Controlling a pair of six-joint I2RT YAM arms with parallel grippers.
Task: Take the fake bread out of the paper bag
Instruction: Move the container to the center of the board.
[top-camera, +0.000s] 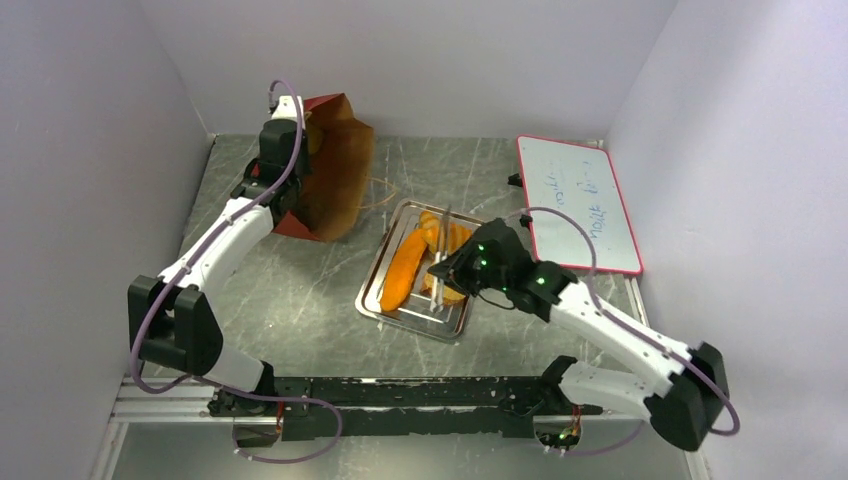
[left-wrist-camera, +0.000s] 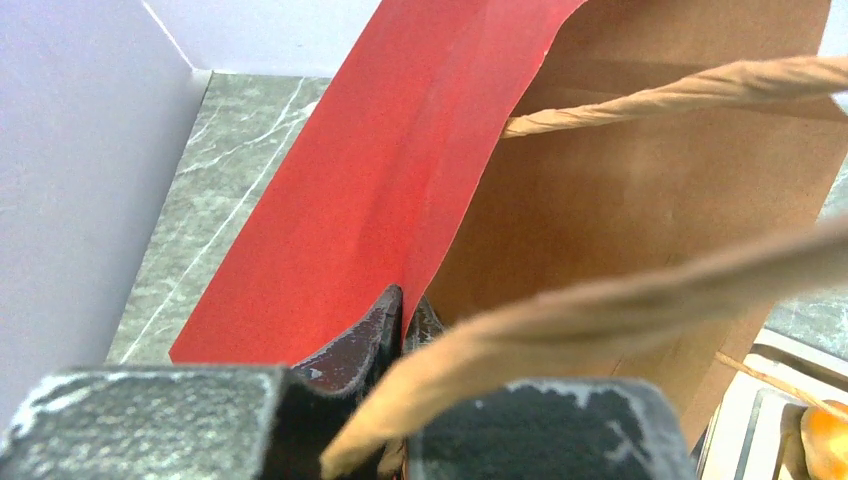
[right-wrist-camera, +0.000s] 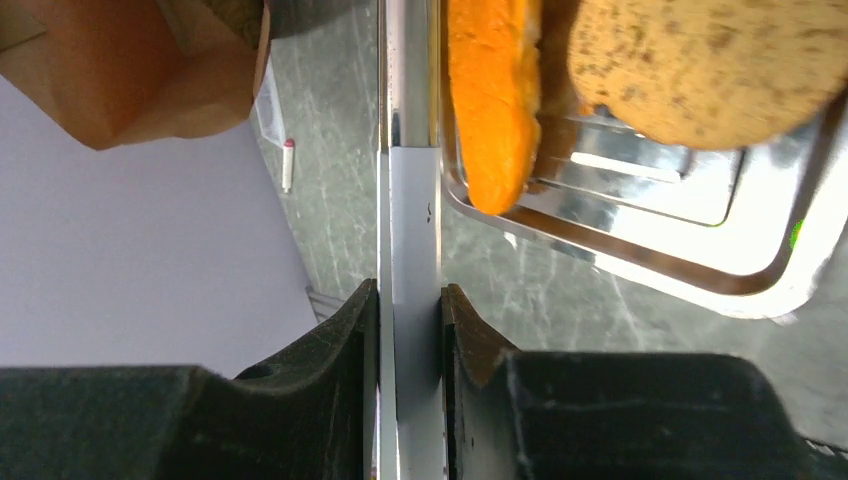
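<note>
At the back left, the rust-red paper bag (top-camera: 335, 175) is propped with its brown inside showing. My left gripper (top-camera: 288, 195) is shut on the bag's red wall edge (left-wrist-camera: 380, 180), pinched at the fingertips (left-wrist-camera: 405, 300). A tan cord handle (left-wrist-camera: 680, 90) crosses in front. Fake bread lies in the silver tray (top-camera: 375, 305): an orange loaf (top-camera: 405, 270) and a croissant (top-camera: 445, 235). Over the tray, my right gripper (top-camera: 440, 272) is shut on a flat silver tool that looks like tongs (right-wrist-camera: 410, 150), its tip beside the orange loaf (right-wrist-camera: 495, 100) and a speckled brown piece (right-wrist-camera: 700, 70).
A red-framed whiteboard (top-camera: 580, 200) lies at the back right, close to the right arm's elbow. Walls close in the table on the left, back and right. The tray's rim (right-wrist-camera: 640, 270) sits just right of the held tool.
</note>
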